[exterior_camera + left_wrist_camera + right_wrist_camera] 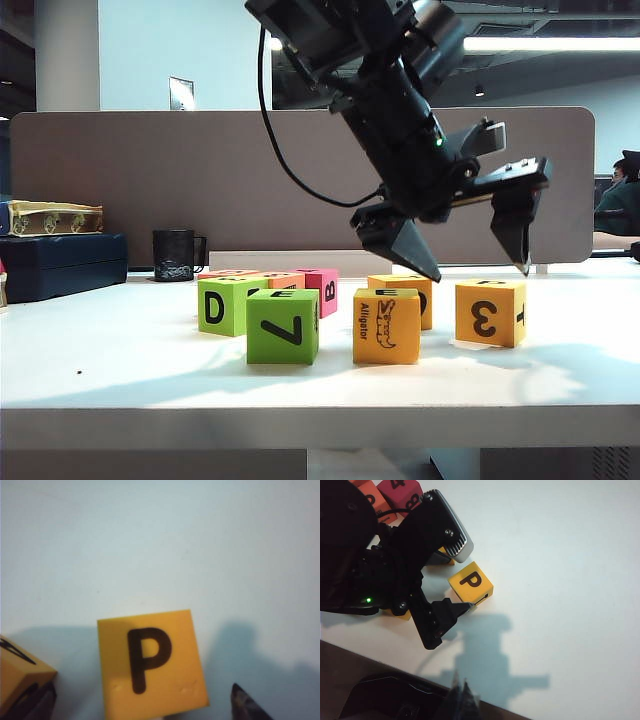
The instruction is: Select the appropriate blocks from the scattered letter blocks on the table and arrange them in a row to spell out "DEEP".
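left gripper (480, 268) hangs over the orange 3/p block (490, 312) at the right end of the surface (120, 350), fingers spread wide, nothing between them, tips just above and to either side of the block's top. the arm comes in from the top of the exterior view, so its base is cut off.

left wrist view: the p block (152, 665) shows its p face only; its near edge is cropped, both fingertips (247, 705) barely poke into frame, and a second orange block corner is clipped at the edge.

right gripper: only two dark fingertips (461, 692) visible in its own wrist view, closed together with no gap between them; not seen in the exterior view. the same view shows the left arm from above with the p face (470, 581) beside it; that arm hides most of the other blocks.

only the exterior view shows the whole row: green 7 block (283, 326) at front, orange alligator block (386, 325) just beside it, green d block (228, 305) behind left, pink b block (322, 291) and a salmon block (280, 280) mostly hidden behind. another orange block (402, 287) sits behind the alligator one, its face blocked.

blocks are matte cubes with rounded edges and black print. the surface is smooth and white. a dark mug (176, 255) stands at the back.
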